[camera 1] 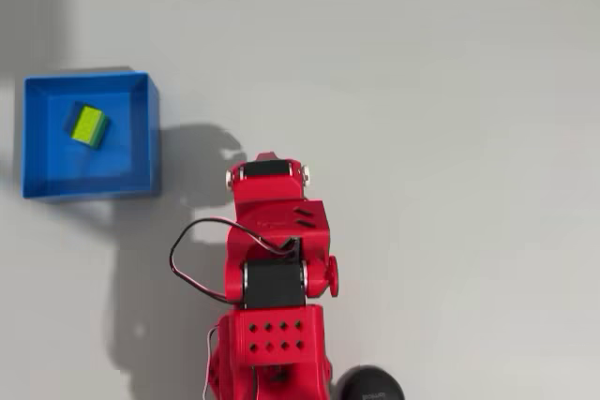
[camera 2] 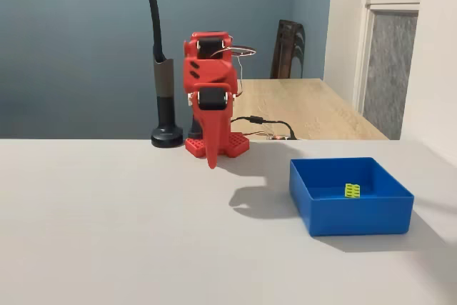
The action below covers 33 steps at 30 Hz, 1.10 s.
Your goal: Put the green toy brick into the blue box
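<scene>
- One blue box point(camera 1: 89, 189) sits at the left of the overhead view, on the pale grey desk point(camera 1: 450, 91); it is square, with low thin walls and a flat blue floor.
- One green toy brick point(camera 1: 88, 125) lies inside that box, on the floor, near the middle as the overhead view shows it, turned at a slight angle to the walls and touching none of them.
- One red arm point(camera 1: 277, 259) stands to the right of the box in the overhead view, folded over its base at the bottom edge, well apart from the box.
- In the fixed view the order runs the other way: a black lamp stand point(camera 2: 166, 108) is furthest left, with one dark stem rising out of the top of the picture.
- Just right of it is the arm point(camera 2: 209, 83), with its hand point(camera 2: 212, 155) pointing down at a slant, the tip just above the desk point(camera 2: 107, 233). The fingers look pressed together with nothing between them, so the hand seems closed and empty.
- At the right is the box point(camera 2: 353, 216), with the brick point(camera 2: 352, 190) lying near the middle of its floor, studs visible on top.
- The fixed view alone gives the surroundings: a blue-grey wall, a wooden table point(camera 2: 314, 108) behind the desk, one dark chair back point(camera 2: 287, 48) and a pale door frame at the right edge.
- The overhead view alone gives the arm's shadow reaching to the box's right wall.
</scene>
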Available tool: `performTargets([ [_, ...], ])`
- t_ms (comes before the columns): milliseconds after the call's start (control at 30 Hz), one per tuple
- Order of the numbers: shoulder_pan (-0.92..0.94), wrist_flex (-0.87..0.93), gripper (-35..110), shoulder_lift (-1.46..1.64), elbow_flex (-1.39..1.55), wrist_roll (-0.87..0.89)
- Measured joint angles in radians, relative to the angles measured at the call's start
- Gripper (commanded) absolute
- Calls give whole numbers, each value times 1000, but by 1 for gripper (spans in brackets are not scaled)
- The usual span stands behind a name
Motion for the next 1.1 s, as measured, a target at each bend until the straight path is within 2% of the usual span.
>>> performTargets([
  [400, 0, 0, 0, 227, 167, 0],
  [1100, 14, 29, 0, 275, 169, 17],
])
